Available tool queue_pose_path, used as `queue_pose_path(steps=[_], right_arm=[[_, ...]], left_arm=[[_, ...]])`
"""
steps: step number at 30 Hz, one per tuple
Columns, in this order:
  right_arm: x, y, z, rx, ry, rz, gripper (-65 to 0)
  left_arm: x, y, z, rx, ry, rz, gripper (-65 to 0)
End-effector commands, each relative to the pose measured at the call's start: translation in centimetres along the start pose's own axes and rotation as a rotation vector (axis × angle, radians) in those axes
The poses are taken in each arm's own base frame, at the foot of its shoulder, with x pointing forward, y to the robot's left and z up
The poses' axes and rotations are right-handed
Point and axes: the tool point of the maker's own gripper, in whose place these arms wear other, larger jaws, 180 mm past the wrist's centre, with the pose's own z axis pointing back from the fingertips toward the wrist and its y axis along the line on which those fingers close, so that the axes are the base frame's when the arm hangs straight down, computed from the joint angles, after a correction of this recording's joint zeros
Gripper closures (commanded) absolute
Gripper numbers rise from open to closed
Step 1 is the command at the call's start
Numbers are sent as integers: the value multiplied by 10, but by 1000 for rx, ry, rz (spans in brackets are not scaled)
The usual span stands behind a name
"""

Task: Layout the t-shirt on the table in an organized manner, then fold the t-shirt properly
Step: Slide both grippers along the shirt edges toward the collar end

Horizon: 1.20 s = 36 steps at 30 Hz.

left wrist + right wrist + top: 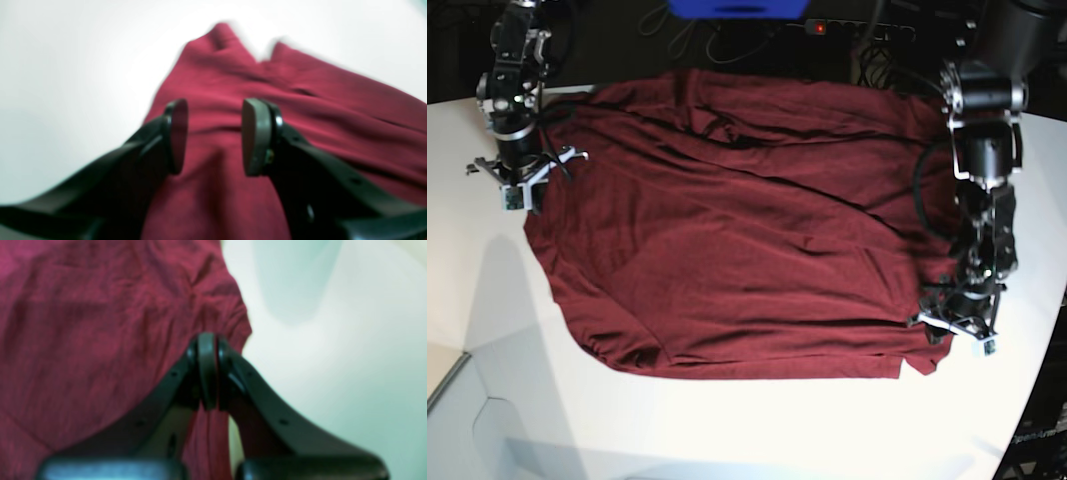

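— White table (pixel 727 425) comes first, bare along the near edge. And the t-shirt (pixel 737 230)?

— It lies spread across the middle of the table, mostly flat, with wrinkles and a tucked bit at the near right corner.

— What are the grippers doing?

— Right gripper (pixel 207 373) is pinched tight on a bunch of the cloth at the shirt's far left edge. Left gripper (pixel 213 136) has its jaws apart above the near right corner — holding nothing.

— So how far along is it?

— I think the laying out is nearly done. No fold is made yet.

— Any words or labels?

— None I can read.
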Motion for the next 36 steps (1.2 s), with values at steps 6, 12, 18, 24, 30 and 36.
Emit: queue_pose_path(steps=[6, 12, 18, 24, 30, 36], right_arm=[[3, 11, 0, 9, -26, -42, 0], [-11, 17, -23, 22, 19, -83, 0], [-19, 11, -60, 23, 68, -118, 0], [0, -10, -77, -2, 38, -113, 0], [39, -30, -100, -25, -18, -109, 0], [92, -49, -93, -64, -146, -77, 0]], left_arm=[[-12, -30, 58, -89, 13, -126, -261], [-74, -15, 76, -71, 132, -131, -261], [-108, 13, 74, -17, 230, -120, -261], [-124, 33, 71, 21, 286, -114, -262], [-117, 33, 67, 22, 276, -111, -262], [-89, 18, 66, -10, 201, -119, -262]])
